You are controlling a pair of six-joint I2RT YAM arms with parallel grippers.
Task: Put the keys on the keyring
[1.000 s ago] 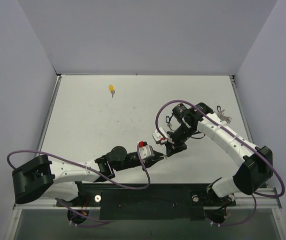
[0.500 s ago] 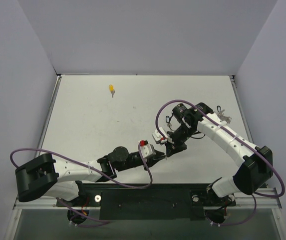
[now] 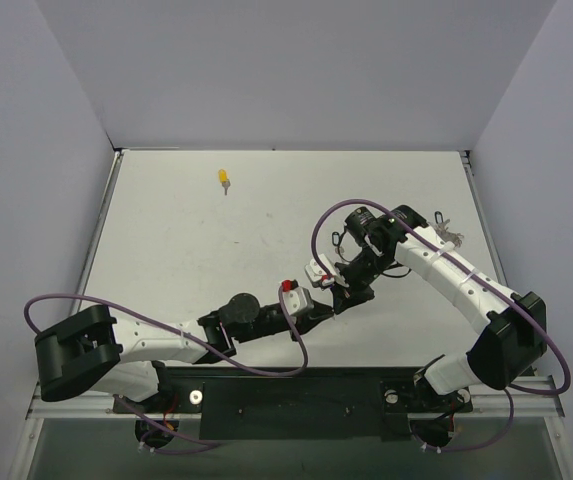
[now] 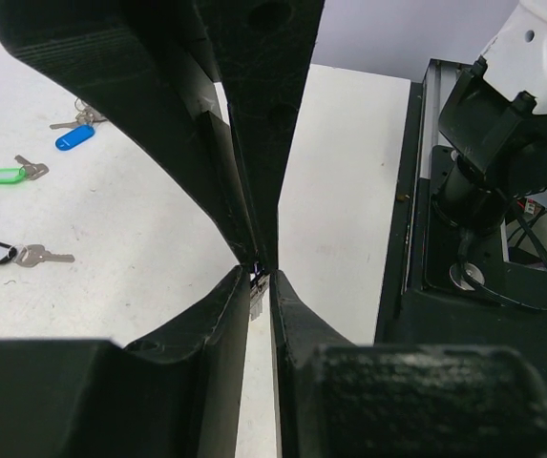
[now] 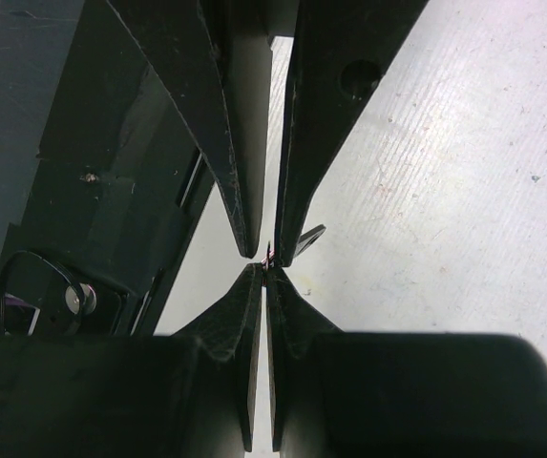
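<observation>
Just left of the thin red keyring loop (image 5: 268, 255), the left gripper (image 4: 261, 282) has been advanced and is pinched shut on the loop's silver piece, so a two-handed hold is judged set. Just right, the right gripper (image 5: 264, 273) is clamped on it. Well right, silver keys with coloured plastic heads (image 4: 71, 137) lie unthreaded.

White table (image 3: 186, 240) carries yellow key (image 3: 224, 178), blue key (image 4: 74, 138), green key (image 4: 4, 175).

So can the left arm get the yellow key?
Probably not yet. The way across the table looks free, but its left hand is shut on a tiny silver piece, far from the yellow key.
</observation>
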